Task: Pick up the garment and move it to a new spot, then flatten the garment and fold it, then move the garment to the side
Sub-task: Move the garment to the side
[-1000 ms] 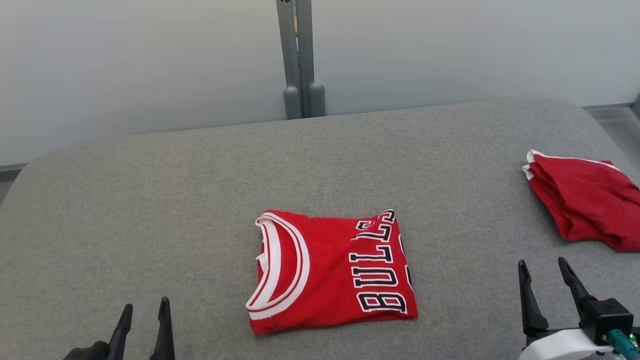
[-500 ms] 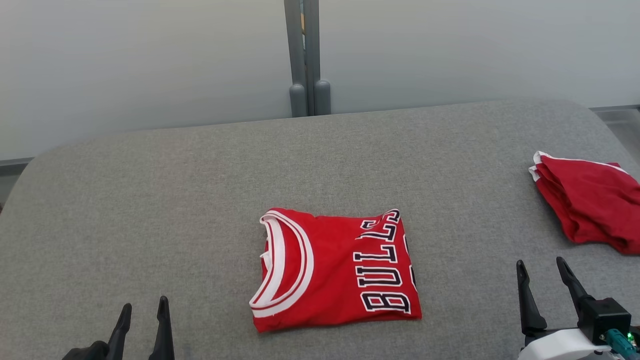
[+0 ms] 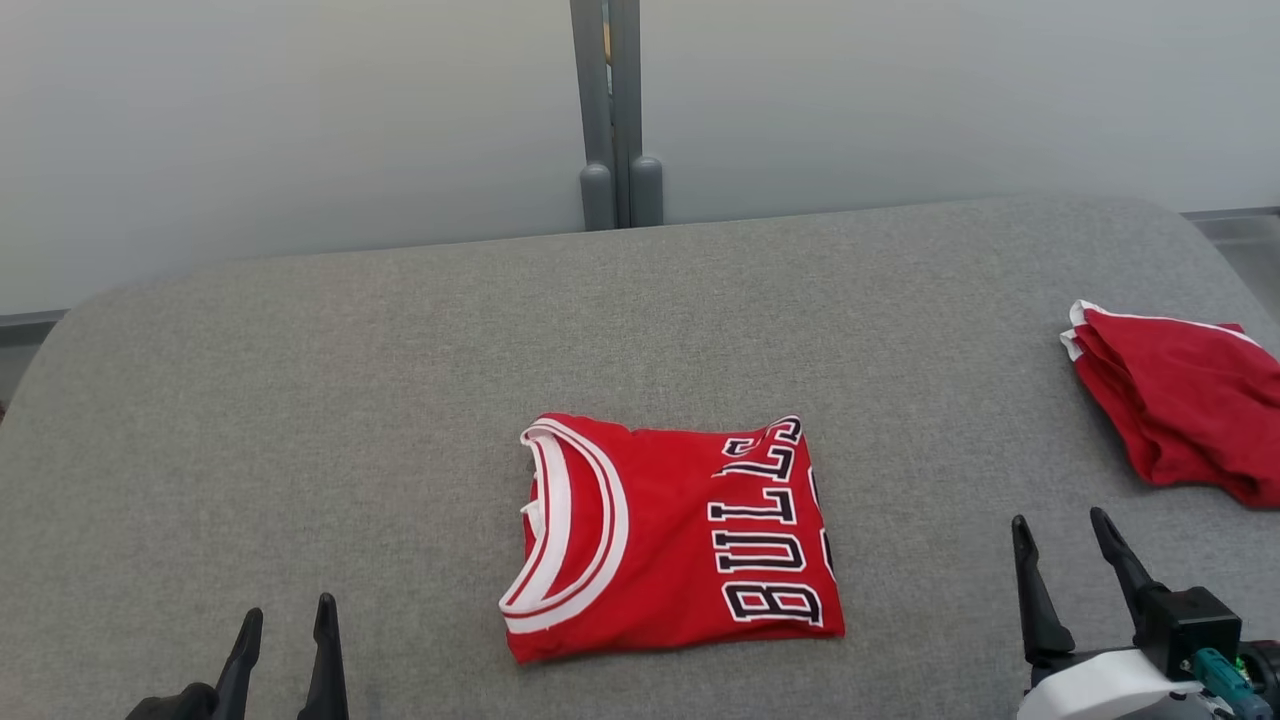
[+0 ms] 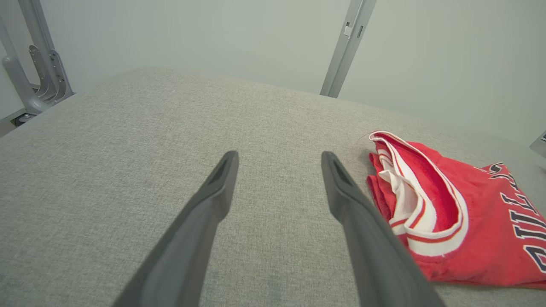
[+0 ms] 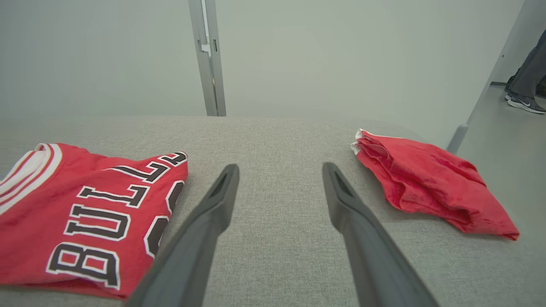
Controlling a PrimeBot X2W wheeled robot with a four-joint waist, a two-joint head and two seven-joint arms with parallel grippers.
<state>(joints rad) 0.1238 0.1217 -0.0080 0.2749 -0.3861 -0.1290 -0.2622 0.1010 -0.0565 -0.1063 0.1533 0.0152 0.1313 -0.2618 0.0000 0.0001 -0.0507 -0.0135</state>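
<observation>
The garment is a red jersey with a white collar and dark lettering, folded into a rectangle at the middle of the grey padded table. It lies right of my left gripper's fingers in the left wrist view and left of my right gripper's fingers in the right wrist view. My left gripper stands open at the lower left, empty, apart from the jersey. My right gripper stands open at the lower right, empty, between the jersey and a second red cloth.
A second folded red cloth with white trim lies at the table's right edge, also in the right wrist view. A grey post stands behind the table against a pale wall. A person's shoe is on the floor far right.
The head camera shifted slightly, so the whole scene slid a little. My right gripper moved a little to the left and forward. The jersey and left gripper stayed put.
</observation>
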